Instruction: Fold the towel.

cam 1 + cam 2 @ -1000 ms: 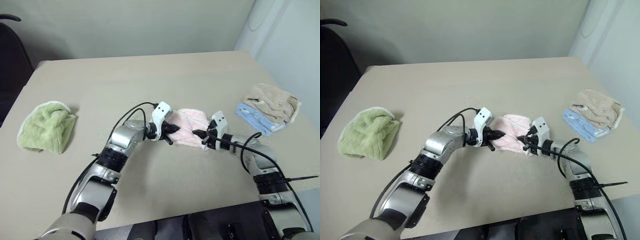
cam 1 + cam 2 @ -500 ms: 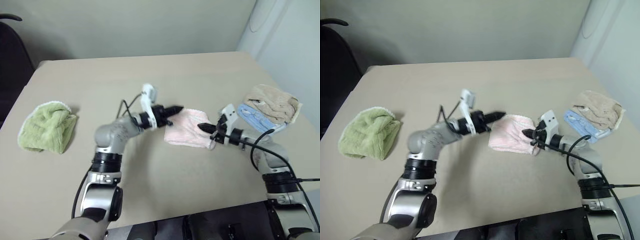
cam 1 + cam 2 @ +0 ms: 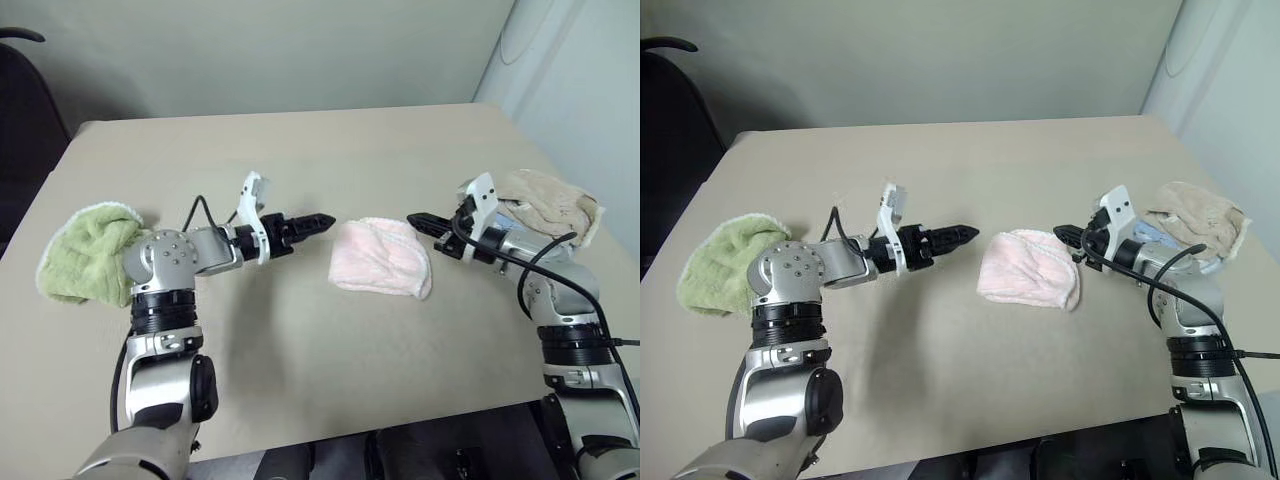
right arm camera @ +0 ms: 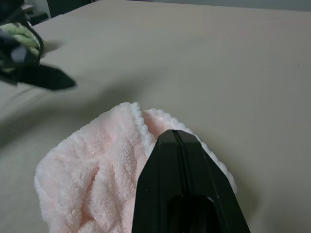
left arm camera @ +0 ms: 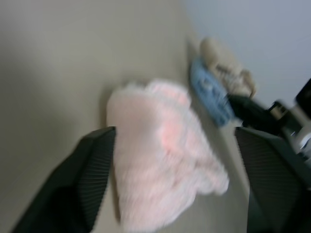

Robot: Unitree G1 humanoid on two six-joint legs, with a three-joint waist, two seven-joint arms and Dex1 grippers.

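The pale pink towel point(image 3: 381, 258) lies in a loosely folded bundle on the tan table point(image 3: 300, 150), between my two grippers. To its left my left gripper point(image 3: 322, 219) hovers a short way off, pointing at it. In the left wrist view its fingers point(image 5: 92, 170) stand wide apart with nothing between them, the towel point(image 5: 160, 155) ahead. My right gripper point(image 3: 413, 218) hangs just above the towel's right edge. In the right wrist view its fingers point(image 4: 176, 145) are pressed together over the towel point(image 4: 97, 170), holding no cloth.
A lime-green towel point(image 3: 88, 255) lies near the table's left edge, behind my left arm. A beige towel point(image 3: 545, 203) rests on a blue cloth point(image 5: 209, 92) at the right edge. A dark chair point(image 3: 20, 110) stands beyond the far left corner.
Both grippers have let go of the towel, which now lies free on the table. My left gripper drew back to the left, rolled and opened. My right gripper rose and moved right, still shut.
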